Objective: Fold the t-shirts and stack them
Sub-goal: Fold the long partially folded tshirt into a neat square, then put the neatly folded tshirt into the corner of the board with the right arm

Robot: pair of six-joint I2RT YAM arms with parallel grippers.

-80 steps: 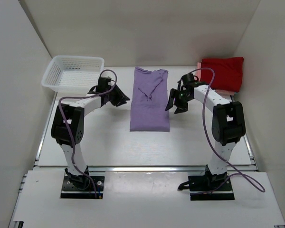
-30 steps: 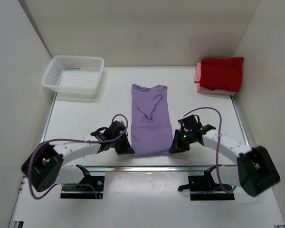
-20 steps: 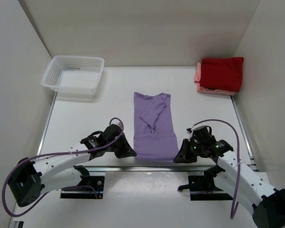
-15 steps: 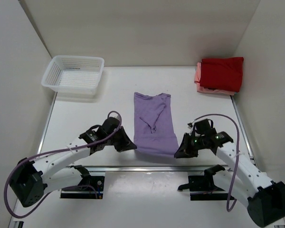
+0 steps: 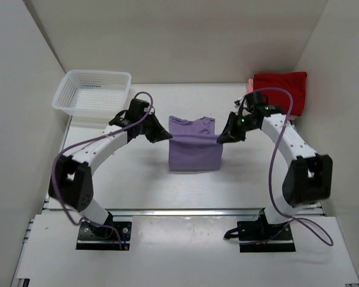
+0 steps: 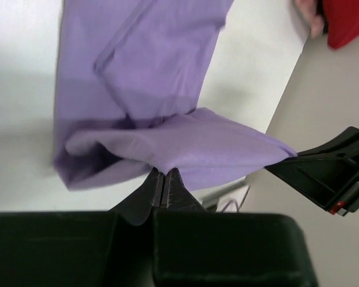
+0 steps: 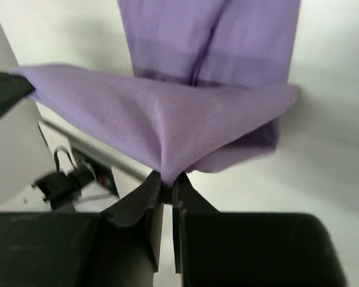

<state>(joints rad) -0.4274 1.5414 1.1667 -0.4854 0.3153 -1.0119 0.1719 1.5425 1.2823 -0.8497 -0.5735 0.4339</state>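
The light purple, short-sleeved cloth t-shirt (image 5: 194, 152) lies at mid-table, collar end toward the back wall. Its collar end rests flat on the white table (image 5: 119, 179). Its opposite edge is raised and doubled over the body, stretched taut between the two claws.

The left gripper (image 5: 167, 137) is pinched closed on the left corner of that edge, and the right gripper (image 5: 220, 139) on the right corner. Both wrist views show cloth clamped between closed fingertips. Holding both corners level probably keeps the edge straight, so that the crosswise fold lands square.

The bright red folded t-shirt (image 5: 281, 86) sits in the far right corner on the salmon pink t-shirt (image 6: 310, 13). These appear to form the stack that will receive the purple shirt.

The white plastic lattice basket (image 5: 84, 109) stands in the far left corner, well apart.
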